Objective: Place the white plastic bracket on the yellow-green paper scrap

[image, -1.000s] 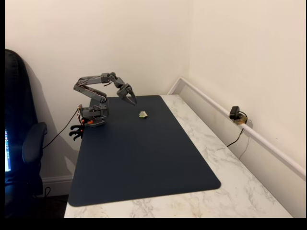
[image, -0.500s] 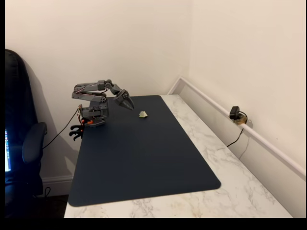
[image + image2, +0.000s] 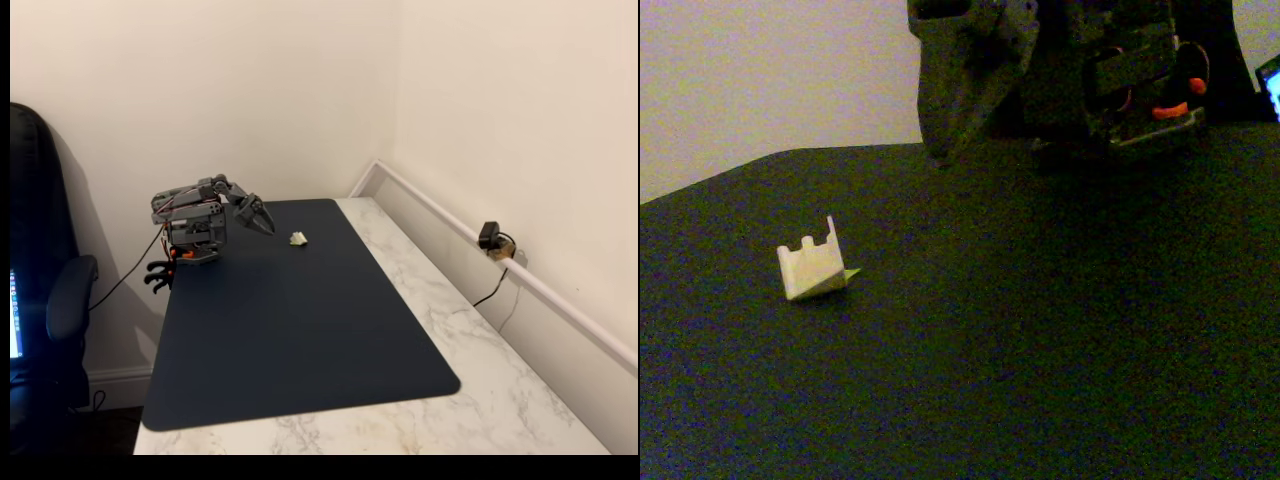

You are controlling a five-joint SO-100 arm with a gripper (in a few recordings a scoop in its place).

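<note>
My arm is folded low over its base at the back-left corner of the dark mat [image 3: 300,330], and my gripper [image 3: 262,222] points down toward the mat, fingers drawn to a narrow point, holding nothing. The white plastic bracket [image 3: 812,268] stands well apart from me near the mat's far edge, on the yellow-green paper scrap [image 3: 851,273], whose tip peeks out beside it. Bare mat stretches all around.

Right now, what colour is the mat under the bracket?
Dark navy blue mat, plain, clearest in the wide fixed view; white plastic bracket rests on it.
</note>
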